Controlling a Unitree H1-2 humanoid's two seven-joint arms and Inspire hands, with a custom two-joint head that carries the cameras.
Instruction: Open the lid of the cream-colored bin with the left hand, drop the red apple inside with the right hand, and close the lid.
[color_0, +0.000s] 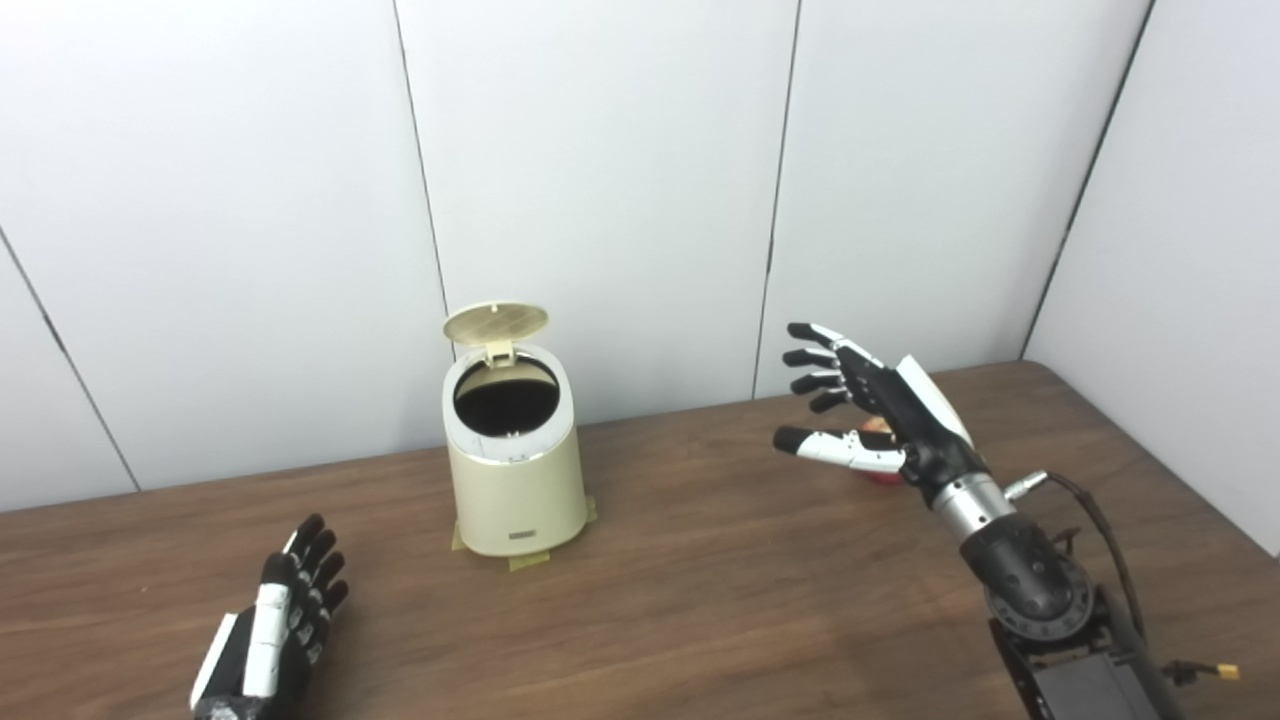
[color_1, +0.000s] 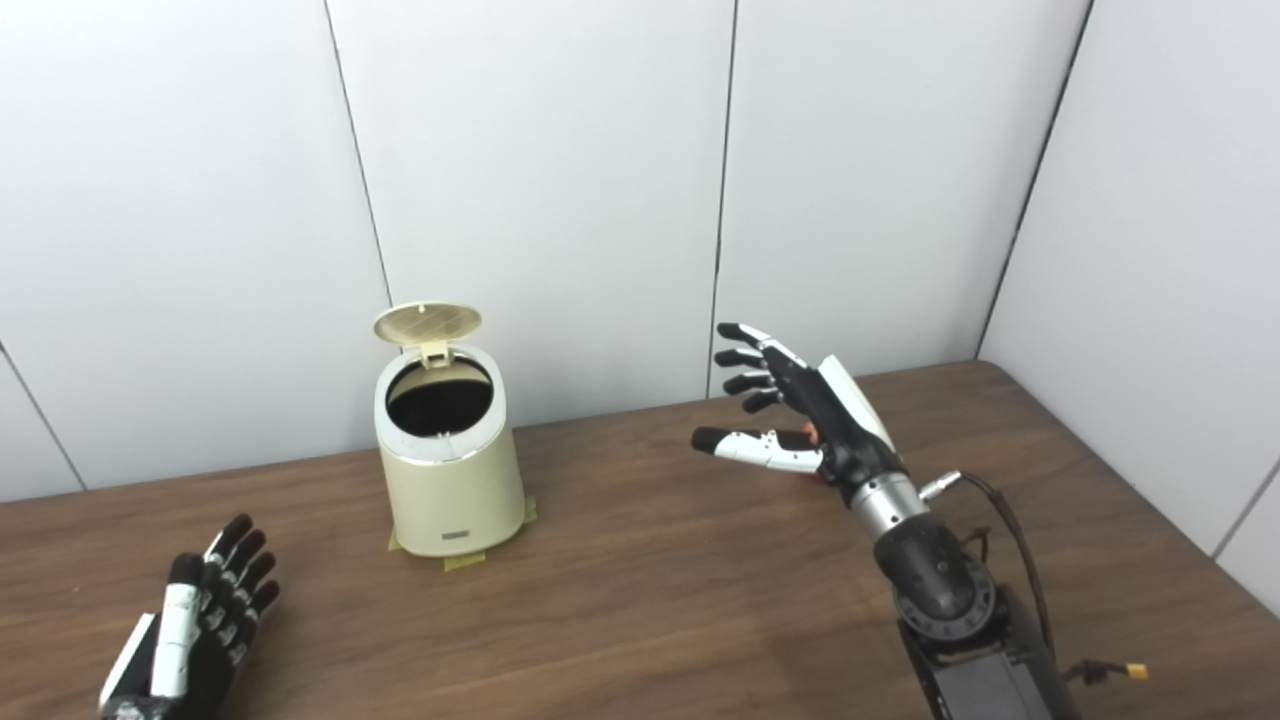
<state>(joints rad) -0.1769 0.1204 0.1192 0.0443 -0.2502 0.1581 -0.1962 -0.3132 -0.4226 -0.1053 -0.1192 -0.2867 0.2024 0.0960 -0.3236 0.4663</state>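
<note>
The cream-colored bin (color_0: 517, 480) stands on the table left of centre, taped down at its base. Its round lid (color_0: 496, 322) is flipped up at the back, and the dark inside shows. My right hand (color_0: 868, 410) hovers open at the right, fingers spread toward the bin. The red apple (color_0: 880, 428) rests on the table just behind that hand, mostly hidden by it; the hand does not hold it. My left hand (color_0: 280, 620) lies low at the front left, fingers straight and close together, well apart from the bin and holding nothing.
The brown wooden table (color_0: 700, 560) runs to white wall panels at the back and right. My right forearm (color_0: 1040, 600) with its cable rises from the front right corner.
</note>
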